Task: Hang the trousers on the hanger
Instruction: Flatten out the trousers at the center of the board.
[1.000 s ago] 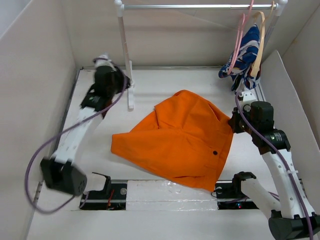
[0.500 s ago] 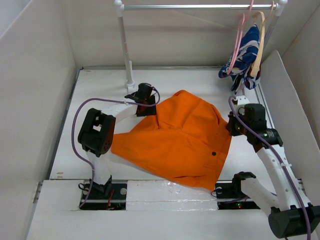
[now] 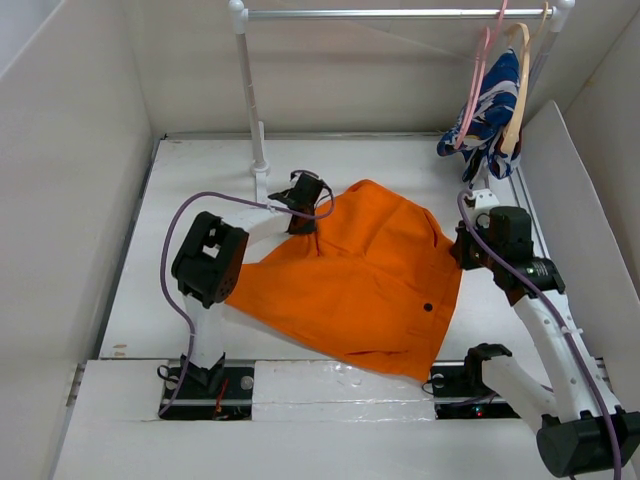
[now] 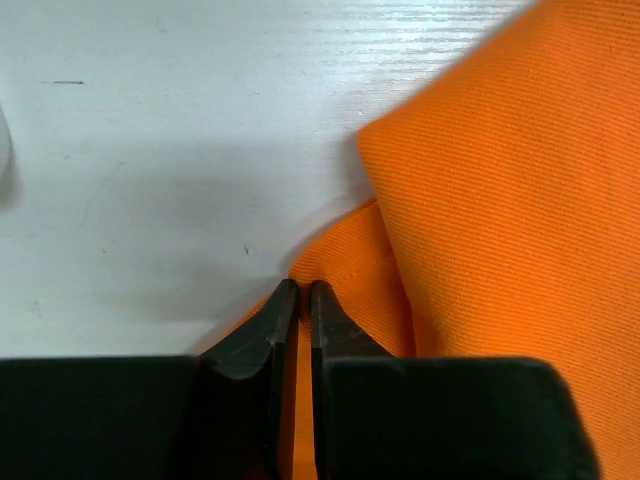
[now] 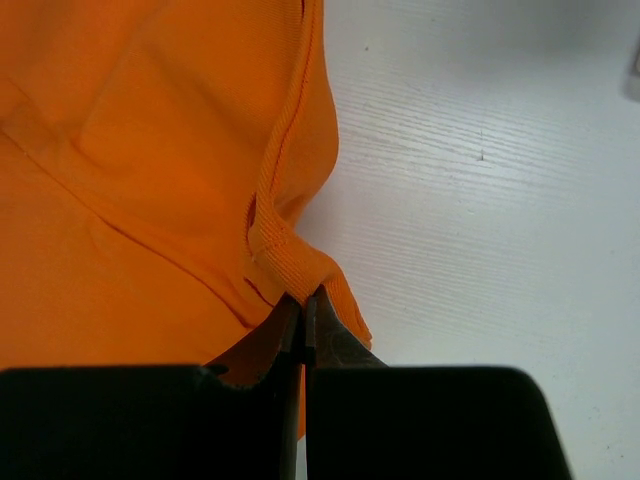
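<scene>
We are at the grasping step. Our left gripper (image 4: 298, 290) is pinched together on a fold of the trousers (image 3: 370, 280), and our right gripper (image 5: 303, 300) is clamped on the waistband corner. The trousers lie flat between them, long axis roughly gripper to gripper, legs pointing left. Next, we judge, comes a release and a fresh grasp with the left gripper.

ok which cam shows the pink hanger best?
Top external: the pink hanger hangs from the rail at top right, beside the patterned garment. Both wrist views show trousers and table, no hanger.
</scene>
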